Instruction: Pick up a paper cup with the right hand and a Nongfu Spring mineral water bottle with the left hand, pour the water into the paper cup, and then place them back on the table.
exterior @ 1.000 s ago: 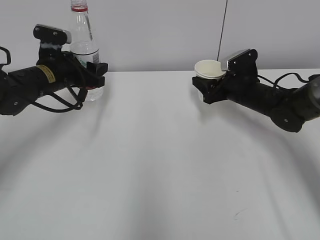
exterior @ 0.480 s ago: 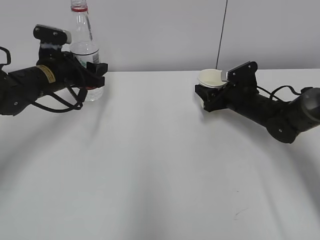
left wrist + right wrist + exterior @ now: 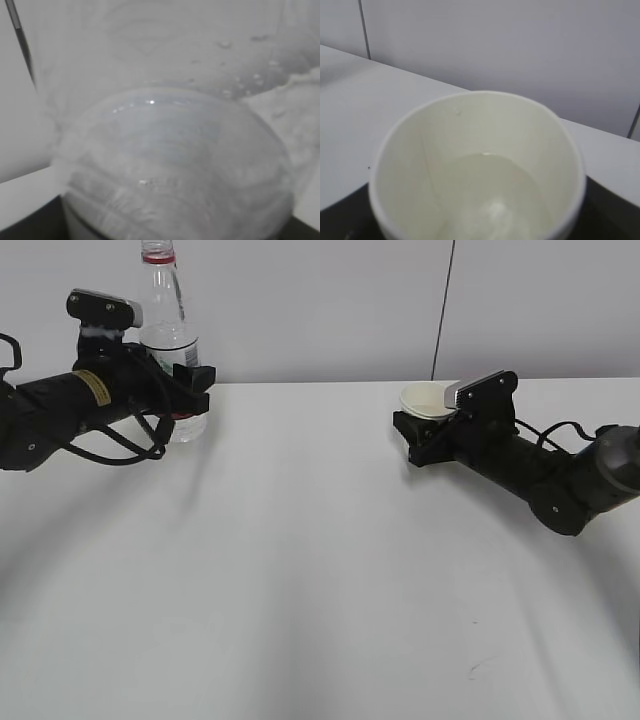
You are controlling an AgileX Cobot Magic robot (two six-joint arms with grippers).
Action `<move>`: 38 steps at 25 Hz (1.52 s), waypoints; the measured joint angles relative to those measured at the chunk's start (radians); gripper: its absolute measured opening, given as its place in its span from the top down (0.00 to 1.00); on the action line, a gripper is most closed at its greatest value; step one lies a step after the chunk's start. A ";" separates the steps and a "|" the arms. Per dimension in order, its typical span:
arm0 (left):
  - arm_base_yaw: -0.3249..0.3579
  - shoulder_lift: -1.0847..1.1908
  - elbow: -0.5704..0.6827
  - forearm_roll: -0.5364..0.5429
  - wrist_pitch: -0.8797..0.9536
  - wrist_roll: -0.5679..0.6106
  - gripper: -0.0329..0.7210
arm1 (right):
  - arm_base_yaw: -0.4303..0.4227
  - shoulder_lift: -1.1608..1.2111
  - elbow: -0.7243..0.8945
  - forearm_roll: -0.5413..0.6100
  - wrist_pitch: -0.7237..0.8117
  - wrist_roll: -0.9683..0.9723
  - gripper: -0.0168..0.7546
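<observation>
Paper cup upright within right pincer

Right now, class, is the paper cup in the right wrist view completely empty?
No: the paper cup has a shallow pool of clear water covering its bottom.

No text can be read in any view. The left arm bears a yellow sticker with dark print too small to read. The bottle label is partly hidden behind the gripper.
</observation>
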 joint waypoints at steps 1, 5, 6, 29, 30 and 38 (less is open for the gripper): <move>0.000 0.000 0.000 0.000 0.000 0.000 0.40 | 0.000 0.002 0.000 0.002 -0.002 0.000 0.30; 0.000 0.000 0.000 0.001 -0.001 0.000 0.40 | 0.000 0.005 0.000 0.002 -0.010 0.000 0.23; 0.000 0.000 0.000 0.001 -0.001 0.000 0.40 | 0.000 0.005 0.000 0.002 -0.012 0.000 0.20; 0.000 0.000 0.000 0.001 -0.022 -0.001 0.40 | 0.000 0.005 0.116 0.054 -0.069 0.011 0.13; 0.000 0.000 0.000 0.001 -0.022 -0.001 0.40 | 0.000 0.005 0.130 0.058 -0.091 0.003 0.13; 0.000 0.000 0.000 0.001 -0.022 -0.001 0.40 | 0.000 -0.055 0.287 0.140 -0.154 -0.075 0.13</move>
